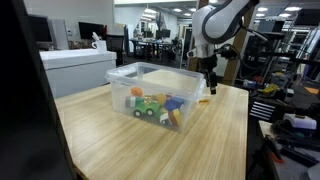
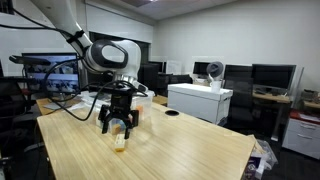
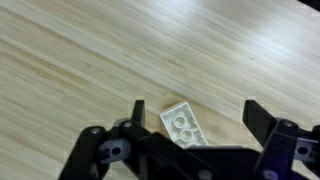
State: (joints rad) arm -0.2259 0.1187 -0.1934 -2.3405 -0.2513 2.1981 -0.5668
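The end effector (image 3: 194,108) is seen with its fingers spread wide, held low over the wooden tabletop (image 3: 70,50). A pale studded brick (image 3: 184,126) is found lying flat on the tabletop between the fingers, apart from both. In an exterior view, a clear bin (image 1: 122,72) filled with coloured toys (image 1: 155,106) is shown close by.

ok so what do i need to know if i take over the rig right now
Gripper: open, holding nothing, hovering over the brick.
Brick: white, flat on the table, between the fingers, outside the bin.
Bin: holds assorted toys.
Done: gripper sits above the brick.
Left: brick not yet gripped.
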